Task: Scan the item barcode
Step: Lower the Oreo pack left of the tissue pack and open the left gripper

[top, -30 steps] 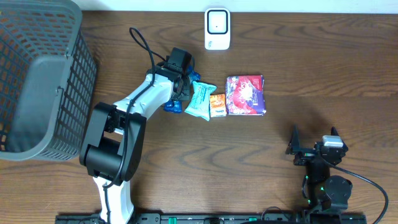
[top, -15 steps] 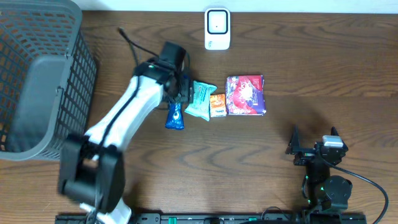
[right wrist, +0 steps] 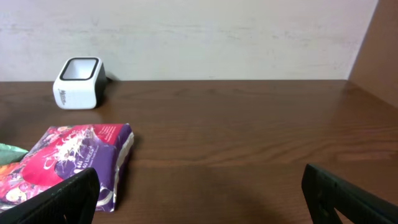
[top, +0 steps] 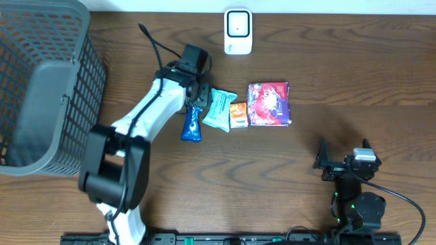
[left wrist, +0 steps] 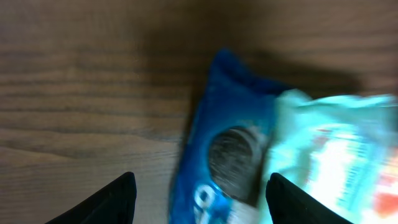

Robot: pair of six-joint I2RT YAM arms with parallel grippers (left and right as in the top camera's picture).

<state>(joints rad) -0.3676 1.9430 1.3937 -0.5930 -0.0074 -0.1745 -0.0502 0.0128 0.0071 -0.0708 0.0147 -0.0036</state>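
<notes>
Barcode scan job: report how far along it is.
Done: nothing looks scanned. The blue cookie packet lies on the table against the teal packet, away from the scanner. In hand: the left gripper hangs open over the blue packet, gripping nothing. Left: grasp a packet and show its barcode to the scanner. The right gripper is open and idle.

A white box-shaped plastic barcode scanner [top: 238,31] stands upright far back, while nearer lie, left to right, a glossy blue cookie wrapper [top: 192,125] lengthwise near-to-far, a pale teal plastic pouch [top: 220,109] overlapping its far right edge, a small orange sachet [top: 238,115] and a purple-red foil pack [top: 269,104].
</notes>
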